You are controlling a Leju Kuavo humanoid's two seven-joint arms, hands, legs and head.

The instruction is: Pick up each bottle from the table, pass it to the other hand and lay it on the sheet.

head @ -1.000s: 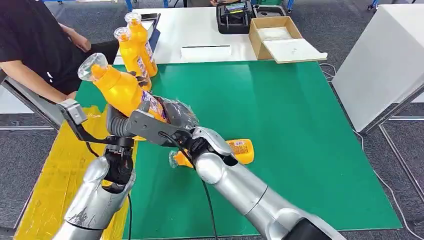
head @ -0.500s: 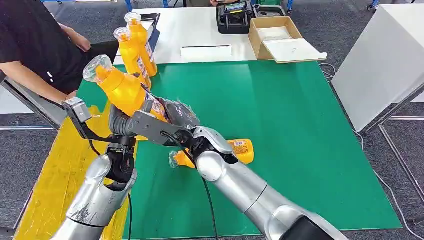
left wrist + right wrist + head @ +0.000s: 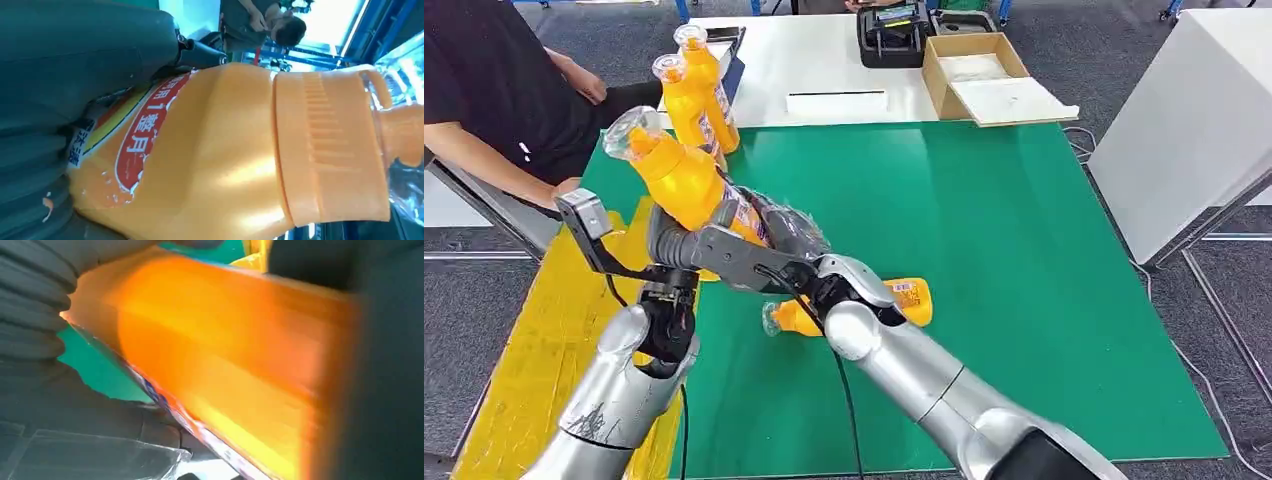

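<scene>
4 bottles: 1 held (image 3: 686,180), 1 lying (image 3: 904,300), 2 upright (image 3: 692,95).

Held orange plastic bottle (image 3: 686,180): clear cap, label red and white with blue edge, red oval bearing white characters in the left wrist view. Orange bottle lying on its side (image 3: 902,300) has a white-and-red label. Two upright orange bottles (image 3: 694,100), clear caps. Green mat (image 3: 984,240) over white desk (image 3: 824,60). Yellow sheet (image 3: 534,350) beside it. Brown cardboard box (image 3: 964,70), white inside. Silver arms; grey-black hands.
</scene>
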